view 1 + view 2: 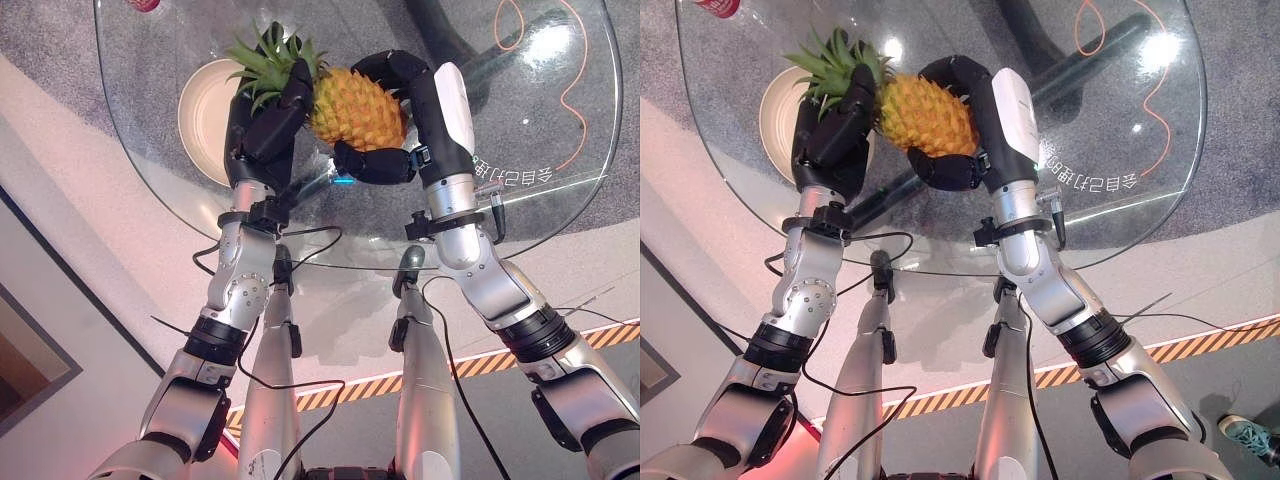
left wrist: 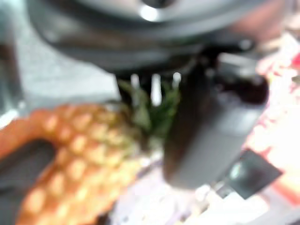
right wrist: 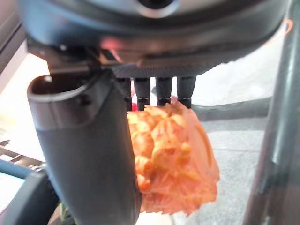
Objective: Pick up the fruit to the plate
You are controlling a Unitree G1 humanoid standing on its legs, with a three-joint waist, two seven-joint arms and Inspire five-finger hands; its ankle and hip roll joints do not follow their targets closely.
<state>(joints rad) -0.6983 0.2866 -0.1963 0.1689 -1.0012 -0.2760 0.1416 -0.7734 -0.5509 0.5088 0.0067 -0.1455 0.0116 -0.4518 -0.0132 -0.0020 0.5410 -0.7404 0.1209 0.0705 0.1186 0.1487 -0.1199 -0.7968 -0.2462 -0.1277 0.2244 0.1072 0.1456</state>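
A yellow-orange pineapple with a green leafy crown is held above the round glass table, lying sideways with the crown toward the left. My right hand is curled round its body, fingers over the far side and thumb under the near side. My left hand is closing on it at the crown end, fingers not yet wrapped where the leaves meet the fruit. The cream plate lies on the glass just left of the crown, partly behind the left hand. The right wrist view shows the fruit between thumb and fingers.
A red object sits at the table's far left edge. An orange line loops on the glass at the right. A dark table base shows through the glass. A person's shoe shows at lower right.
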